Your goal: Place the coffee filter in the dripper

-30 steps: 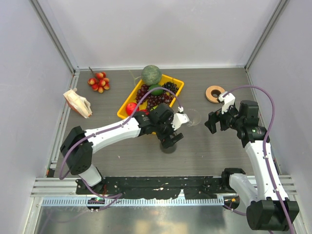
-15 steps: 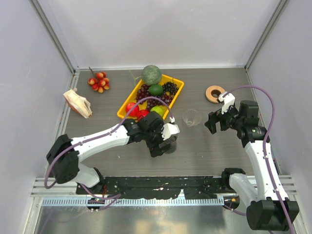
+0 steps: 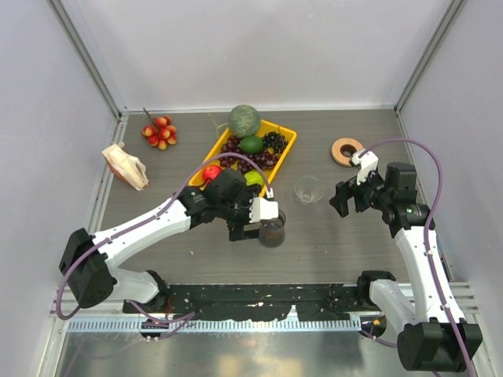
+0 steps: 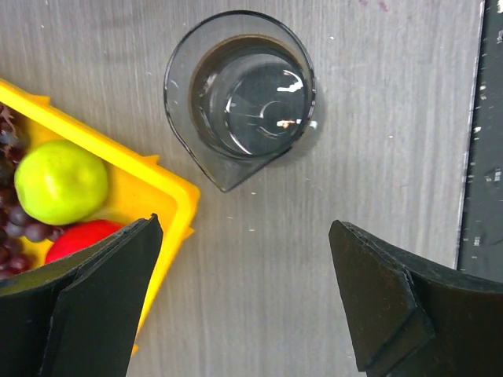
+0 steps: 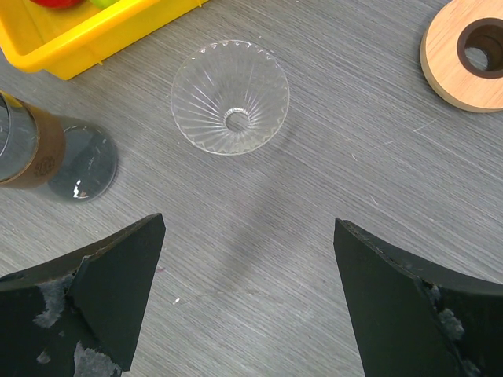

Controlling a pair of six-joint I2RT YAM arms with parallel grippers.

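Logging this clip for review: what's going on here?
Neither arm holds anything. The left gripper hangs open over a dark glass cup beside the yellow fruit tray. The right gripper hangs open above the table, near the clear dripper. The dripper stands on the table with no filter in it yet.

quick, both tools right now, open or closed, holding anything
left tool: open, holding nothing
right tool: open, holding nothing
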